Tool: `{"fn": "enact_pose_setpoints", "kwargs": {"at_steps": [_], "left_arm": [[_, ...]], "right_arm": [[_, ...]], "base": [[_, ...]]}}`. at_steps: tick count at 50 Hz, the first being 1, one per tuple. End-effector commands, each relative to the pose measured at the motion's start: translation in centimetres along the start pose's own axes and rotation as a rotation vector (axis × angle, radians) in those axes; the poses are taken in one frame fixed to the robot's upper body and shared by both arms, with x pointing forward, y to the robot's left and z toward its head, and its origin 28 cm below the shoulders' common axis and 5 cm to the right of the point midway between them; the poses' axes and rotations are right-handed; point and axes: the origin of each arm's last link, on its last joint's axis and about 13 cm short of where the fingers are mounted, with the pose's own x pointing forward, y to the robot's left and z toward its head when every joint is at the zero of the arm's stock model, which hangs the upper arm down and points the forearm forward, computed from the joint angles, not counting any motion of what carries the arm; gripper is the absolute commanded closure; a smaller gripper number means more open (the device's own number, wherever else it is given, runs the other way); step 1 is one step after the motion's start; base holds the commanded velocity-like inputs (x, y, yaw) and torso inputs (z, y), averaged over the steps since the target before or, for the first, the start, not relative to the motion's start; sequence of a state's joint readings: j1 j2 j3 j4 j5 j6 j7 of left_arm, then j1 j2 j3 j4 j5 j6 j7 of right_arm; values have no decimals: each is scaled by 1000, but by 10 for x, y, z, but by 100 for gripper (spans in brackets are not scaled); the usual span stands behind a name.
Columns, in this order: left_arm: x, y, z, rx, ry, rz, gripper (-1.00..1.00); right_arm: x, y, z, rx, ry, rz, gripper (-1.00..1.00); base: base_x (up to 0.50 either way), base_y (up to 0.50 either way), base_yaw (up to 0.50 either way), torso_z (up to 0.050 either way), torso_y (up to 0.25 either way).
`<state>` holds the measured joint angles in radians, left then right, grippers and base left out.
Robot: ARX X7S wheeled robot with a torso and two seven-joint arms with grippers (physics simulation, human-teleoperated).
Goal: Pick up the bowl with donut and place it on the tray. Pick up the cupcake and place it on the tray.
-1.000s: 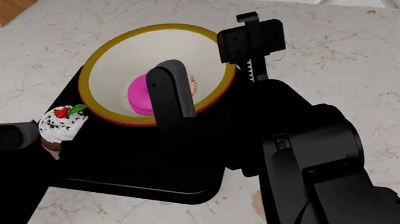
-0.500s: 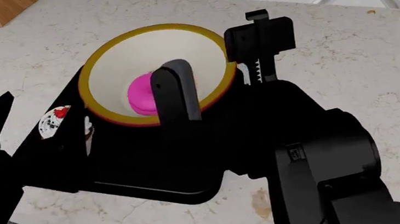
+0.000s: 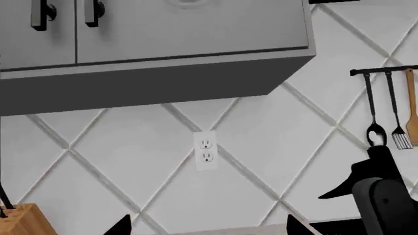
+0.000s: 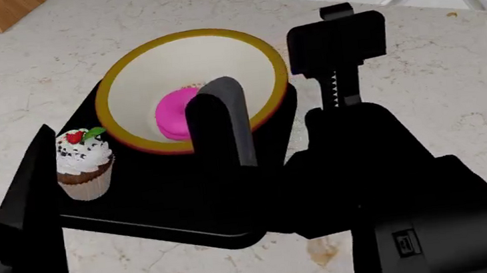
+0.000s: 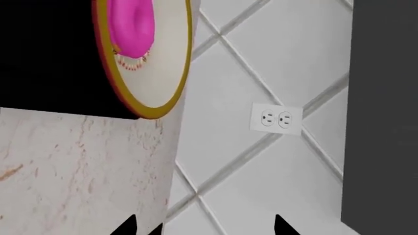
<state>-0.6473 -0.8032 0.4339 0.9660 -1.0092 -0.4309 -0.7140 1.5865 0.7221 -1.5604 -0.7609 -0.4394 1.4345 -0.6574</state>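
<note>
Bowl (image 4: 190, 88) with donut (image 4: 172, 116) and cupcake (image 4: 85, 166) both on tray (image 4: 171, 217). Right gripper (image 4: 279, 86) apart, beside bowl's near-right rim, holding nothing. Left gripper's (image 4: 32, 217) state: apart, holding nothing.

It was a home kitchen. Grey cabinets (image 3: 150, 34) hung over a white diamond-tiled wall (image 3: 130, 152) with an outlet (image 3: 205, 151). Utensils (image 3: 392, 110) hung from a rail (image 3: 385, 71). A knife block (image 3: 23, 221) stood on the marble counter (image 4: 418, 93), where a tray (image 4: 169, 204) held a bowl (image 4: 140, 86) and cupcake (image 4: 83, 162).
</note>
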Motion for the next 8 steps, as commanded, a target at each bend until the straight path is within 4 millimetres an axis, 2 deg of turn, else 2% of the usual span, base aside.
{"fn": "enact_pose_setpoints", "kwargs": {"at_steps": [1,5,8], "left_arm": [[-28,-4,24,20,-71,22,-100],[-26,-7,43,18,-259,24,-100],[-26,-22,62,-70,-422,-43,-100]], "right_arm": [[-35,-2,0,-30,-11,-94,-100],[-54,0,0,-50,-7,-134,-100],[-68,3,2,-60,-3,-162,-100]], "base": [[0,0,0,0,0],[0,0,0,0,0],[0,0,0,0,0]]}}
